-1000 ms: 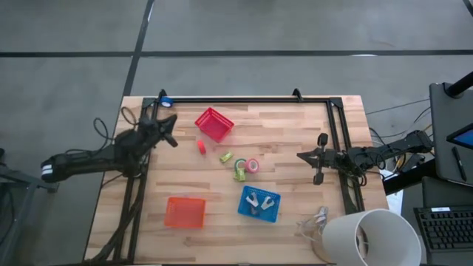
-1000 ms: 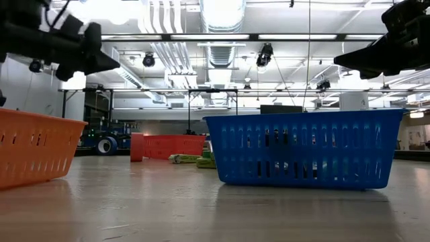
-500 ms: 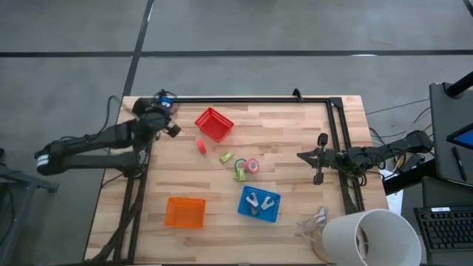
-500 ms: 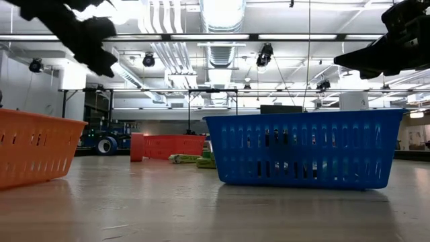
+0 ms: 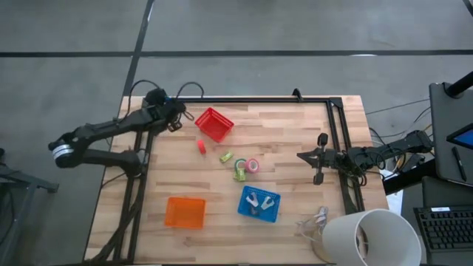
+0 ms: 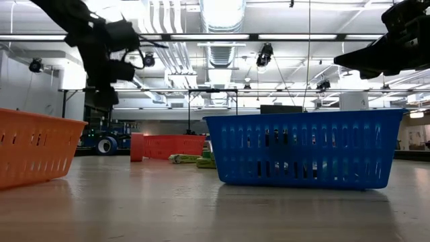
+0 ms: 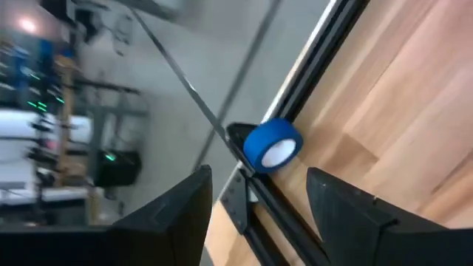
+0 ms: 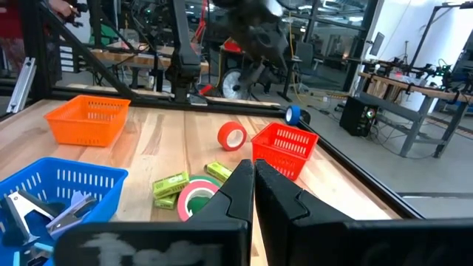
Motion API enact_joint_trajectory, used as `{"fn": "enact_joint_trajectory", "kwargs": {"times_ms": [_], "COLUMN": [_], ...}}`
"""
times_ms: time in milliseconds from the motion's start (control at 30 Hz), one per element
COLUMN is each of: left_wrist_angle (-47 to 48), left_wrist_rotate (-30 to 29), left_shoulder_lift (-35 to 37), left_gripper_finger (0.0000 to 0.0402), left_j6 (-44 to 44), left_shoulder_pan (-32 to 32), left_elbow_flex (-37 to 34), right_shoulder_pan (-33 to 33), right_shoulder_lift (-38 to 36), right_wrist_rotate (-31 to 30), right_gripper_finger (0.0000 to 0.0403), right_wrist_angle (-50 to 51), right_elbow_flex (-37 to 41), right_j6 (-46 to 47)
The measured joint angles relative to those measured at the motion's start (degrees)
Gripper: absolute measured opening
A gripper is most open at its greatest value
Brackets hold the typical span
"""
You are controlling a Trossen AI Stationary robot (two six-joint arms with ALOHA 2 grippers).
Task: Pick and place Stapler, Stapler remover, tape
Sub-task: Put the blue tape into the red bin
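The left gripper (image 5: 179,118) hangs above the table's far left corner, its two dark fingers (image 7: 177,214) spread apart with nothing between them, just beside the red slotted plastic basket (image 5: 214,123). The right gripper (image 5: 301,156) waits at the right side, fingers pressed together and empty. Nearest the front edge of the wooden table (image 5: 295,133) sit the orange slotted plastic basket (image 5: 185,212) and the blue slotted plastic basket (image 5: 259,204), which holds silvery metal claw pieces (image 5: 256,201). Farther in lie the green ring-shaped tape roll (image 5: 240,171) and the pink-red tape roll with a pale centre (image 5: 253,165), close together, beside yellow-green staplers (image 5: 226,157). A red tape ring (image 5: 201,146) stands near the red basket.
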State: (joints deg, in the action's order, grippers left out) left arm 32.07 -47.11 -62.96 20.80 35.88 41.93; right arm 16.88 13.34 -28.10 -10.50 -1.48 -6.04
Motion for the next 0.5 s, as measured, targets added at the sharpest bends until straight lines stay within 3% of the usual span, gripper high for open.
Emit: {"fn": "enact_joint_trajectory", "kwargs": {"times_ms": [100, 233, 500], "left_wrist_angle": [0.4, 0.5, 0.5], "left_wrist_rotate": [4.0, 4.7, 4.1], "left_shoulder_lift": [-2.2, -5.9, -15.9], "left_gripper_finger": [0.0218, 0.0216, 0.0216], "left_j6": [2.6, 7.3, 17.4], "left_shoulder_pan": [6.1, 11.3, 13.3], "left_elbow_flex": [1.8, 3.8, 5.2], "right_shoulder_pan": [0.0, 0.0, 0.0], "right_shoulder_lift": [0.0, 0.0, 0.0], "right_wrist_rotate": [0.0, 0.0, 0.0], "right_gripper_finger": [0.0008, 0.0008, 0.0008], "right_wrist_angle": [0.0, 0.0, 0.0], "right_elbow_flex": [0.0, 0.0, 0.0], "right_j6": [0.0, 0.0, 0.0]}}
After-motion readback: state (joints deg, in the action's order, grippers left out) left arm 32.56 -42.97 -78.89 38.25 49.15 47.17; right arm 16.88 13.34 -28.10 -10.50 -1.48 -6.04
